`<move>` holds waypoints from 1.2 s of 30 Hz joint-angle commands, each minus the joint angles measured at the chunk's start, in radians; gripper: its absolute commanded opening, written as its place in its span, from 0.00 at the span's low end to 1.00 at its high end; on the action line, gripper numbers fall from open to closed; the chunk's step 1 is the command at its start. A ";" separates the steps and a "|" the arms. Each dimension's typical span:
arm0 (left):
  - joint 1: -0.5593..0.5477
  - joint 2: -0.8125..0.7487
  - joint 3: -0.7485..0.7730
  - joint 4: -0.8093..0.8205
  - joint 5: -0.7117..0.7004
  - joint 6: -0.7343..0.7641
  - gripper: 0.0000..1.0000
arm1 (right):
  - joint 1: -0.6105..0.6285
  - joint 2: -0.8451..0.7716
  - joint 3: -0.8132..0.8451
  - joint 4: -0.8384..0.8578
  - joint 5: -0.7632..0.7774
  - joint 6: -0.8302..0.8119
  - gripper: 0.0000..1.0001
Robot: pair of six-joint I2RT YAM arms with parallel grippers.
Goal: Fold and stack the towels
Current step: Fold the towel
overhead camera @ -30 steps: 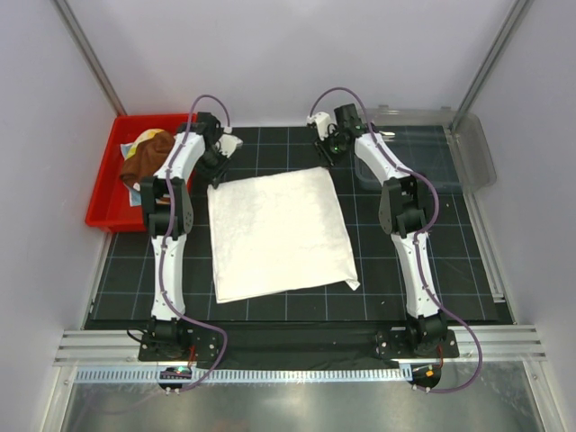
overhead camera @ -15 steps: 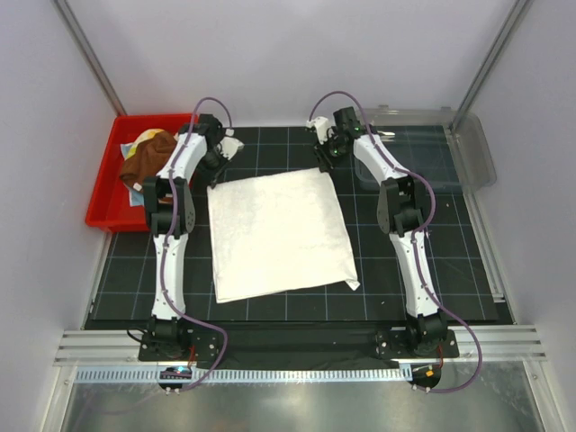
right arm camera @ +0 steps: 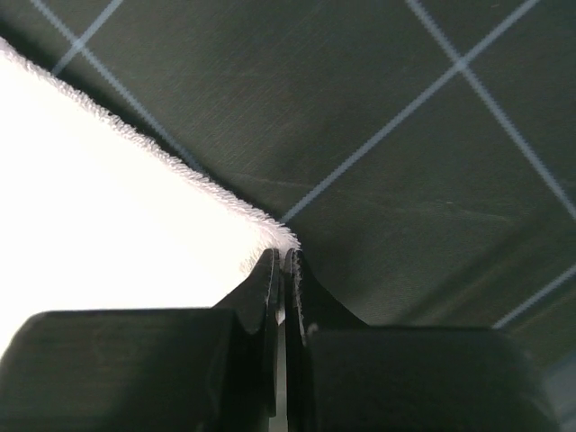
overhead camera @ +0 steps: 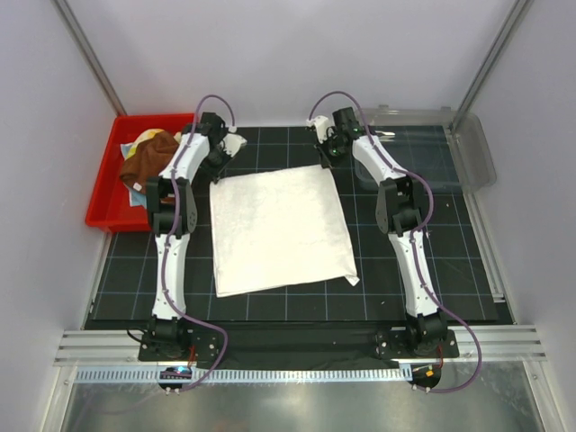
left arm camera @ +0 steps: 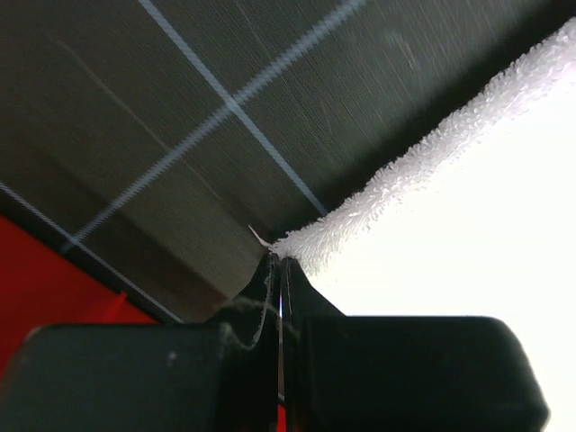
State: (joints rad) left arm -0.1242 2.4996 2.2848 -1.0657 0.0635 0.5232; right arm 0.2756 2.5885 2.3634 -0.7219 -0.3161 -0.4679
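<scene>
A large white towel (overhead camera: pixel 279 229) lies spread flat on the black grid mat (overhead camera: pixel 423 297). My left gripper (overhead camera: pixel 219 169) is at its far left corner. In the left wrist view the jaws (left arm camera: pixel 277 261) are shut on the fluffy corner of the white towel (left arm camera: pixel 468 225). My right gripper (overhead camera: pixel 328 159) is at the far right corner. Its jaws (right arm camera: pixel 283 255) are likewise pinched on the tip of the white towel (right arm camera: pixel 108 198). A rust-brown towel (overhead camera: pixel 139 164) and a yellow towel (overhead camera: pixel 155 138) lie bunched in the red bin.
The red bin (overhead camera: pixel 103 193) stands at the mat's far left, close beside the left arm. A clear plastic bin (overhead camera: pixel 472 148) sits at the far right. Metal frame posts and grey walls close in the sides. An aluminium rail runs along the near edge.
Both grippers have come down to the towel's far corners and closed on them. The towel's far edge has shifted slightly.
</scene>
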 commanded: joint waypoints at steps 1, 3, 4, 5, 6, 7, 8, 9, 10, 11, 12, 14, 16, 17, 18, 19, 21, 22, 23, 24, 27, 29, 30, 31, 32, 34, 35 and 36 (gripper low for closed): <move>-0.008 -0.116 -0.034 0.159 -0.005 -0.028 0.00 | -0.013 -0.105 -0.013 0.105 0.048 0.005 0.01; -0.009 -0.162 -0.091 0.229 -0.023 -0.020 0.00 | -0.026 -0.155 -0.065 0.145 0.034 -0.014 0.01; -0.009 -0.169 -0.099 0.252 -0.028 -0.022 0.00 | -0.029 -0.172 -0.082 0.156 0.028 -0.024 0.01; -0.009 -0.176 -0.102 0.254 -0.034 -0.020 0.00 | -0.030 -0.198 -0.101 0.174 0.026 -0.031 0.01; -0.009 -0.177 -0.100 0.254 -0.040 -0.020 0.00 | -0.032 -0.209 -0.133 0.188 0.031 -0.037 0.01; -0.011 -0.180 -0.100 0.256 -0.048 -0.022 0.00 | -0.039 -0.218 -0.148 0.200 0.041 -0.032 0.01; -0.011 -0.180 -0.100 0.253 -0.047 -0.022 0.00 | -0.042 -0.232 -0.161 0.222 0.048 -0.031 0.01; -0.011 -0.183 -0.103 0.253 -0.048 -0.026 0.00 | -0.044 -0.235 -0.179 0.231 0.057 -0.028 0.01; -0.011 -0.186 -0.104 0.251 -0.041 -0.028 0.00 | -0.044 -0.241 -0.187 0.240 0.067 -0.031 0.01; -0.011 -0.191 -0.110 0.251 -0.034 -0.031 0.00 | -0.044 -0.245 -0.200 0.242 0.071 -0.032 0.01; -0.011 -0.199 -0.114 0.254 -0.028 -0.034 0.00 | -0.046 -0.254 -0.207 0.242 0.069 -0.038 0.01; -0.011 -0.215 -0.136 0.268 -0.025 -0.037 0.00 | -0.046 -0.261 -0.226 0.259 0.072 -0.040 0.01; -0.009 -0.225 -0.148 0.276 -0.034 -0.040 0.00 | -0.047 -0.275 -0.233 0.263 0.066 -0.043 0.01; -0.009 -0.232 -0.148 0.276 -0.037 -0.040 0.00 | -0.047 -0.278 -0.242 0.266 0.066 -0.043 0.01; -0.011 -0.235 -0.151 0.277 -0.040 -0.042 0.00 | -0.050 -0.287 -0.243 0.269 0.064 -0.043 0.01; -0.011 -0.240 -0.151 0.276 -0.044 -0.040 0.00 | -0.050 -0.292 -0.245 0.272 0.066 -0.043 0.01; -0.009 -0.255 -0.157 0.273 -0.054 -0.038 0.00 | -0.055 -0.301 -0.259 0.277 0.063 -0.041 0.01; -0.009 -0.263 -0.160 0.268 -0.053 -0.035 0.00 | -0.055 -0.315 -0.268 0.280 0.064 -0.040 0.01; -0.011 -0.271 -0.169 0.260 -0.054 -0.032 0.00 | -0.055 -0.321 -0.283 0.291 0.063 -0.040 0.01; -0.015 -0.287 -0.176 0.265 -0.054 -0.038 0.00 | -0.056 -0.330 -0.291 0.294 0.061 -0.037 0.01; -0.015 -0.318 -0.197 0.271 -0.056 -0.045 0.00 | -0.056 -0.358 -0.323 0.312 0.058 -0.028 0.01; -0.017 -0.331 -0.203 0.256 -0.054 -0.043 0.00 | -0.056 -0.381 -0.352 0.323 0.052 -0.018 0.01; -0.023 -0.343 -0.206 0.237 -0.054 -0.046 0.00 | -0.056 -0.408 -0.386 0.340 0.043 -0.003 0.01; -0.023 -0.343 -0.206 0.237 -0.054 -0.046 0.00 | -0.056 -0.409 -0.386 0.340 0.043 -0.003 0.01; -0.025 -0.344 -0.206 0.216 -0.056 -0.049 0.00 | -0.056 -0.433 -0.412 0.346 0.037 0.000 0.01; -0.029 -0.349 -0.203 0.193 -0.088 -0.052 0.00 | -0.056 -0.452 -0.432 0.346 0.032 0.003 0.01; -0.031 -0.350 -0.202 0.173 -0.090 -0.061 0.00 | -0.058 -0.467 -0.441 0.340 0.029 0.005 0.01; -0.031 -0.355 -0.208 0.167 -0.082 -0.066 0.00 | -0.056 -0.473 -0.444 0.325 0.022 0.005 0.01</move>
State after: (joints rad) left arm -0.1555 2.2089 2.0834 -0.8501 0.0223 0.4732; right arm 0.2325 2.2097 1.9312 -0.4355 -0.2855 -0.4721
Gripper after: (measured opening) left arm 0.011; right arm 0.053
